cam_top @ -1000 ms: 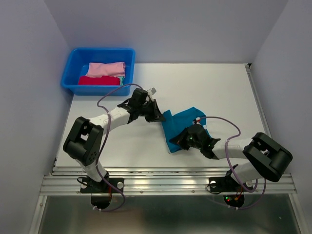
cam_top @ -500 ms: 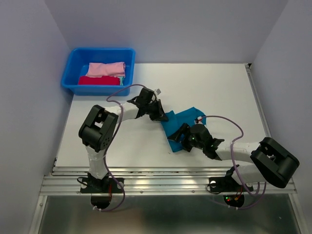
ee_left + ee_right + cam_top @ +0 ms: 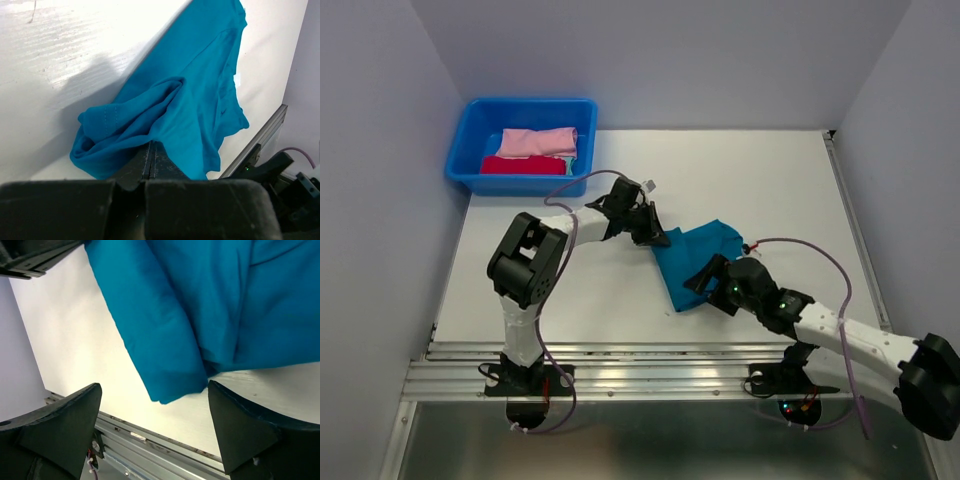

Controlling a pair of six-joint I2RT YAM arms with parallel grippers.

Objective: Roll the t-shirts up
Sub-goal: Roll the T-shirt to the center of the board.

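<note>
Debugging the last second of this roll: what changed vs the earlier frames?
Left gripper edged right, pinching the bunched corner of the teal t-shirt. Right gripper shifted slightly right, elbow swinging out right; jaws open over the near corner. Shirt barely shifted; blue tub, pink bundle and red bundle stayed put.

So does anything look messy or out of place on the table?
The teal t-shirt lies crumpled and skewed on the table, one corner bunched where the left gripper pinches it. Nothing looks spilled or damaged.
</note>
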